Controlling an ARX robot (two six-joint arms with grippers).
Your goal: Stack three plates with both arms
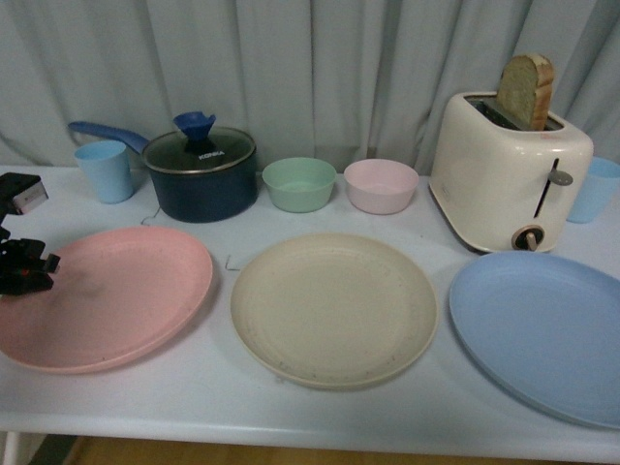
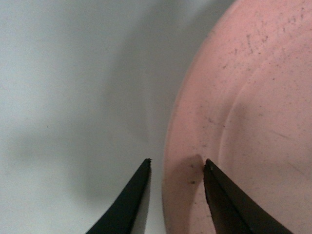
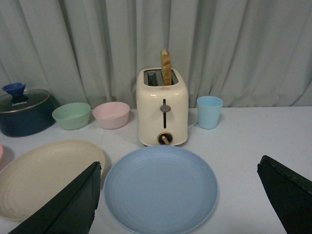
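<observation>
Pink plate (image 1: 116, 291), beige plate (image 1: 334, 308), blue plate (image 1: 542, 329) lay unstacked, left to right.
Left gripper (image 2: 178, 163), released, straddled the pink rim; right gripper (image 3: 179, 165) gaped toward the blue plate; toaster (image 1: 504, 174), bowls (image 1: 299, 184), pot (image 1: 201, 179) stood behind.

Left gripper (image 1: 24, 266) hovers at the pink plate (image 1: 116, 295) — beige plate (image 1: 334, 308) and blue plate (image 1: 542, 334) alongside.

Pink plate (image 1: 107, 295): pale pink, fine dark speckles
Beige plate (image 1: 334, 308): creamy beige, faint rings, few specks
Blue plate (image 1: 542, 329): plain light blue
Pot (image 1: 201, 189): navy, clear lid, blue knob
Green bowl (image 1: 299, 184): mint
Pink bowl (image 1: 381, 186): pale pink
Toaster (image 1: 504, 179): cream
Cup by the pot (image 1: 105, 170): light blue
Table (image 1: 320, 426): white
Curtain (image 1: 320, 68): grey, pleated
Left gripper (image 2: 178, 161): black
Right gripper (image 3: 179, 163): black
</observation>
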